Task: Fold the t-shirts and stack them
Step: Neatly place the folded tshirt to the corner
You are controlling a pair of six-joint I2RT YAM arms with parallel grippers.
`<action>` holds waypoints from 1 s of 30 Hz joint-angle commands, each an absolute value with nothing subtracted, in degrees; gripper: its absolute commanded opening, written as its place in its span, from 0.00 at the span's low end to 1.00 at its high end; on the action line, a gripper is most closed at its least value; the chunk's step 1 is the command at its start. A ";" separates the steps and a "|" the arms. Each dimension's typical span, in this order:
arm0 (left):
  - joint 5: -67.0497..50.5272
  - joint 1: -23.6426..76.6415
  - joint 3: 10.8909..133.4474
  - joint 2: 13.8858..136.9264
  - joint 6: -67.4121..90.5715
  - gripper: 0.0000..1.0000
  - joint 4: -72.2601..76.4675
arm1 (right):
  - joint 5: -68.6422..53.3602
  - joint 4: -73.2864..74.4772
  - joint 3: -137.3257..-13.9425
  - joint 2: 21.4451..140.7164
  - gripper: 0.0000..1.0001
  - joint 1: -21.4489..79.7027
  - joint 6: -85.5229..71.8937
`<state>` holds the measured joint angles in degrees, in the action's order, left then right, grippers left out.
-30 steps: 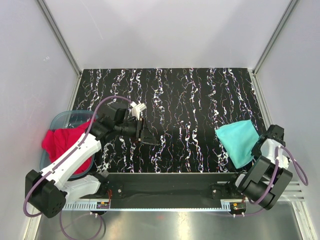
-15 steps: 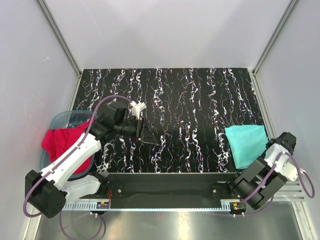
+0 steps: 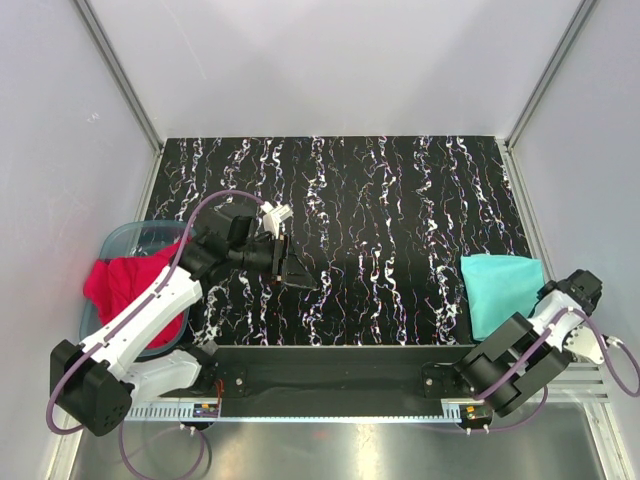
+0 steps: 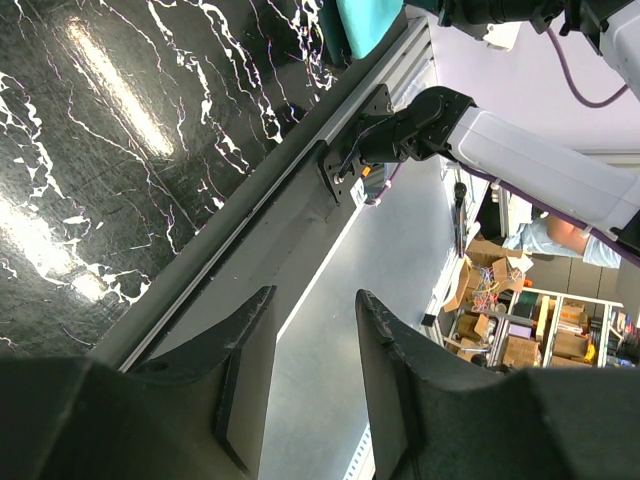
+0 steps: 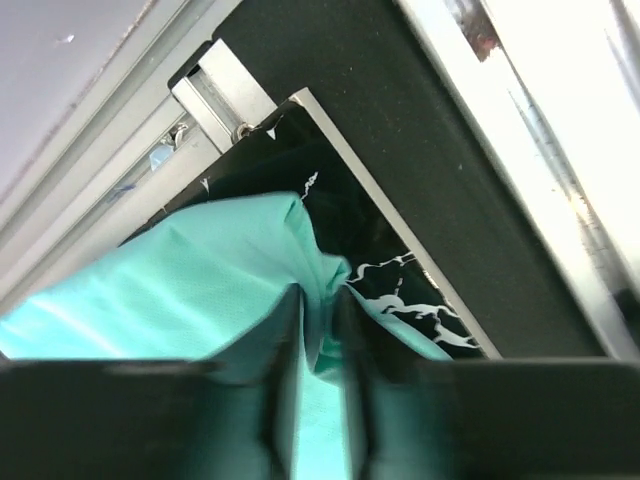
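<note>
Over the last second the right gripper (image 5: 318,318) had swung outward to the table's right near corner, and the teal t-shirt (image 3: 500,288) had gone with it, sliding from a spot further in on the table (image 3: 400,200) to lie just beside the right edge. The left arm had not shifted.

In the right wrist view the jaws stood close together, clamped on a fold of teal cloth that bunched up between the blurred fingers (image 5: 285,350). Beyond the fingertips the shirt spread away toward the table's corner. Its lower part was cut off by the frame. From above, this gripper was hidden beneath its own wrist, so the pinch point could not be made out there. The shirt looked folded, its broad edge facing the far side and its body tapering toward the near rail (image 3: 340,358), so the long axis probably ran far to near.

The left gripper (image 4: 315,293) had its jaws apart with nothing between them, and past its tips lay the rail. A corner of teal cloth showed well beyond.

Well behind that gripper, the red t-shirt (image 3: 125,285) sat heaped in the blue-grey tub (image 3: 122,238), draped over its left rim.
</note>
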<state>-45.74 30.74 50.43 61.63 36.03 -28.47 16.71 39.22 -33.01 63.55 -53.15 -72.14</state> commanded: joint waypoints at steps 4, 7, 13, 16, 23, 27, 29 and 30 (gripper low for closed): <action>-47.81 30.94 51.24 59.42 36.39 0.42 -25.66 | 27.74 50.43 -44.90 66.53 0.53 -52.65 -56.18; -48.25 30.94 50.80 58.71 37.00 0.42 -24.79 | 31.19 57.46 -50.09 66.62 0.54 -52.38 -52.83; -48.43 30.94 49.31 56.78 37.18 0.42 -23.47 | 29.97 57.57 -52.82 64.86 0.36 -44.52 -47.37; -48.78 30.94 48.69 56.43 37.79 0.42 -23.03 | 29.89 57.39 -52.82 68.02 0.04 -40.87 -47.54; -48.43 30.85 48.34 55.46 37.79 0.42 -25.04 | 27.77 51.26 -46.85 72.51 0.00 -40.87 -48.43; -48.25 30.41 48.08 55.11 37.35 0.42 -26.54 | 26.81 48.96 -45.79 75.75 0.00 -40.87 -48.86; -48.25 29.97 47.90 55.02 37.70 0.42 -26.81 | 26.11 47.65 -44.74 76.55 0.00 -40.78 -49.04; -48.51 29.88 47.99 55.02 37.88 0.42 -26.81 | 26.45 47.38 -44.48 77.07 0.00 -40.78 -49.30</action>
<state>-46.59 30.39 48.16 56.23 37.52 -27.31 26.30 50.28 -45.43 76.18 -40.95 -48.77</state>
